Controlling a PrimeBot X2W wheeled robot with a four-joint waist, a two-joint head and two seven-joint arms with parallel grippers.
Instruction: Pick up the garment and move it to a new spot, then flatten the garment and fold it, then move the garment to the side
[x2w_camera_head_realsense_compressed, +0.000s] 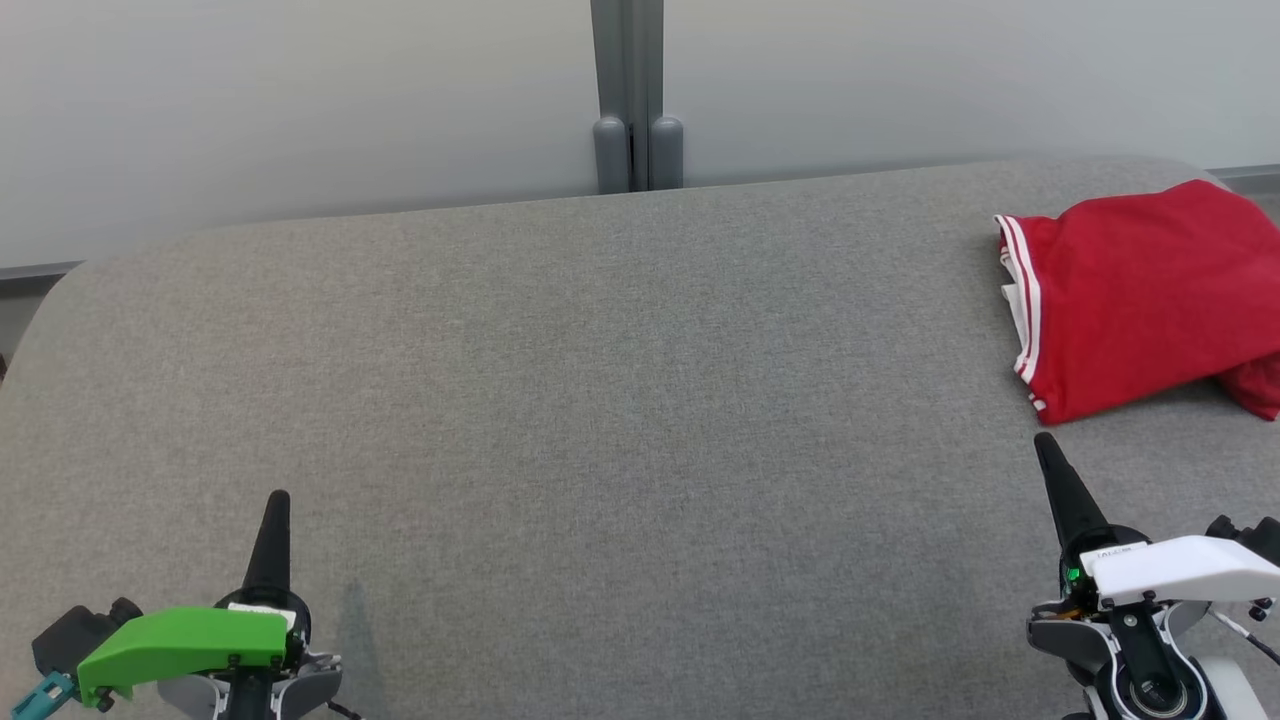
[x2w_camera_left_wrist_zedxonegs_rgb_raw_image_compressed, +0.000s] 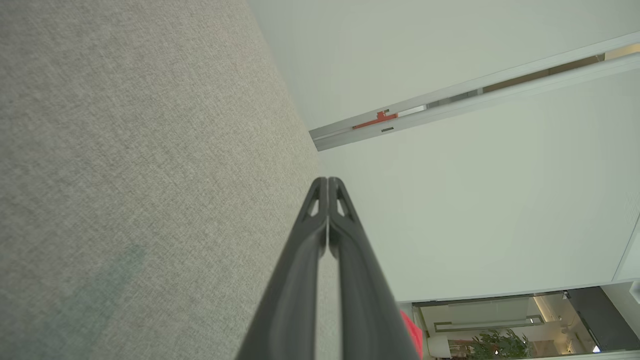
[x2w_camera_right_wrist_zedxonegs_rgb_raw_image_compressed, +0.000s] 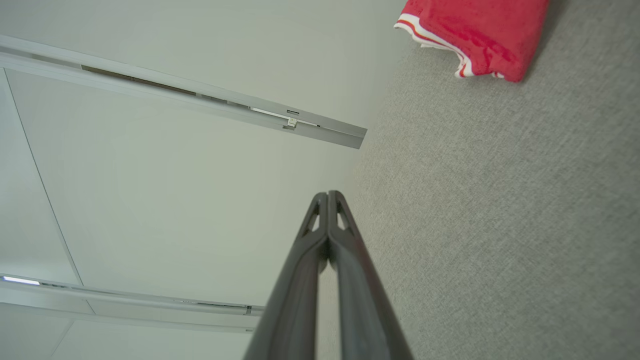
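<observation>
Folding looks finished, by my reckoning. From the head view, the red garment (x2w_camera_head_realsense_compressed: 1140, 290) lies as a compact, layered bundle at the far right corner of the grey fabric surface (x2w_camera_head_realsense_compressed: 600, 420), and the middle of that surface is bare. If that corner is the "side" meant, then carrying, flattening, folding and setting aside are all done and nothing is left for me. I cannot rule out that this is a bundle not yet picked up. My left gripper (x2w_camera_head_realsense_compressed: 278, 500) sits at the surface's near left and my right gripper (x2w_camera_head_realsense_compressed: 1045, 440) at its near right, just short of the garment and not touching it. Each has its fingers pressed into a single spike, holding nothing. The white-striped edges are stacked and face the surface's middle. The long axis seems to run across the surface, left to right, though the picture's edge cuts it off.

From the left wrist, my fingers (x2w_camera_left_wrist_zedxonegs_rgb_raw_image_compressed: 312, 235) meet at the tips over the surface's edge, with a red sliver (x2w_camera_left_wrist_zedxonegs_rgb_raw_image_compressed: 412, 340) beside them.

From the right wrist, the fingers (x2w_camera_right_wrist_zedxonegs_rgb_raw_image_compressed: 310, 250) are likewise pinched together, and the garment (x2w_camera_right_wrist_zedxonegs_rgb_raw_image_compressed: 480, 35) lies ahead on the surface, its striped corner towards the surface's edge.
</observation>
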